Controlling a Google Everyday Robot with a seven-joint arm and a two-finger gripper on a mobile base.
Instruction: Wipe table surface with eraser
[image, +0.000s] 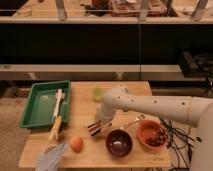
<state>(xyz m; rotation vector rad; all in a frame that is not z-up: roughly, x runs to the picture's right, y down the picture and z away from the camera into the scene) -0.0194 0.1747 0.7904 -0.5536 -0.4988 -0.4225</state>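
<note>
My gripper (96, 128) is low over the wooden table (85, 112), just left of the dark bowl (119, 142) and right of the orange fruit (76, 143). A dark and white striped shape shows at its tip, touching or almost touching the tabletop. I cannot tell whether that shape is the eraser or part of the gripper. No other eraser shows. The white arm (145, 106) reaches in from the right.
A green tray (31, 107) at the left holds a white utensil (58, 102); a yellow-handled tool (54, 129) lies over its front edge. An orange bowl of dark fruit (151, 134), a spoon (132, 121), a small green cup (97, 93) and a grey cloth (52, 158) also lie on the table.
</note>
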